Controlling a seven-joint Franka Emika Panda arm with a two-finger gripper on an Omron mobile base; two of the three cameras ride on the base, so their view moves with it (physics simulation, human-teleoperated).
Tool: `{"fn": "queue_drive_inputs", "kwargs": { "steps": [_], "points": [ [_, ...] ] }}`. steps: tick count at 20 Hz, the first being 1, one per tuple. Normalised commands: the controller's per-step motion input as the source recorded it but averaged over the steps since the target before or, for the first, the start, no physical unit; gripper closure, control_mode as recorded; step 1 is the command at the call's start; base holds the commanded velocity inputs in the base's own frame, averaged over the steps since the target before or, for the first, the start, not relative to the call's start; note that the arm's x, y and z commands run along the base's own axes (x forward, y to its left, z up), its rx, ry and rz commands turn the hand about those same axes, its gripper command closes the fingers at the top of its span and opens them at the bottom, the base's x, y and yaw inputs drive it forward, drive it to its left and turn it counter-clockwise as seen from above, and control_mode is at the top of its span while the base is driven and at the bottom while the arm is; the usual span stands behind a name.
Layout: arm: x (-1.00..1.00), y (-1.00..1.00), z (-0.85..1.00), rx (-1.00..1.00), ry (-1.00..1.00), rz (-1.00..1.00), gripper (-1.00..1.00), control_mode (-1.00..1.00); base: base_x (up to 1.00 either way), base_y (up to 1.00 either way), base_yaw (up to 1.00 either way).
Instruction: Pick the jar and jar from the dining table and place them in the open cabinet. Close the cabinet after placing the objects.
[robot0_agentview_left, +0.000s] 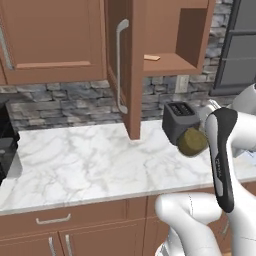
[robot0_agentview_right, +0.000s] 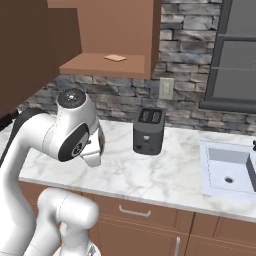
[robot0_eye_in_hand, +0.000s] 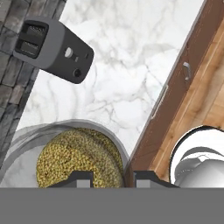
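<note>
My gripper is shut on the taller glass jar with olive-green filling, which presses close against the hand camera. From the left base camera the jar hangs above the counter, beside my dark forearm and in front of the toaster. The cabinet stands open up and to the left of the jar, its door swung out toward me with a silver bar handle. Its shelf carries a small flat tan piece. The dining table is out of view.
A dark toaster stands on the marble counter against the stone wall. A sink lies to the right and a black appliance at the far left. Drawers run below the counter.
</note>
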Motion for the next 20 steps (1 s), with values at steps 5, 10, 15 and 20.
{"fn": "queue_drive_inputs", "kwargs": {
  "steps": [5,10,15,20],
  "points": [
    [0.00,0.00,0.00,0.00,0.00,0.00,1.00,1.00,0.14,-0.21,0.17],
    [0.00,0.00,0.00,0.00,0.00,0.00,1.00,1.00,0.18,-0.22,0.17],
    [0.00,0.00,0.00,0.00,0.00,0.00,1.00,1.00,0.21,-0.22,0.17],
    [0.00,0.00,0.00,0.00,0.00,0.00,1.00,1.00,0.25,-0.19,0.16]
  ]
}}
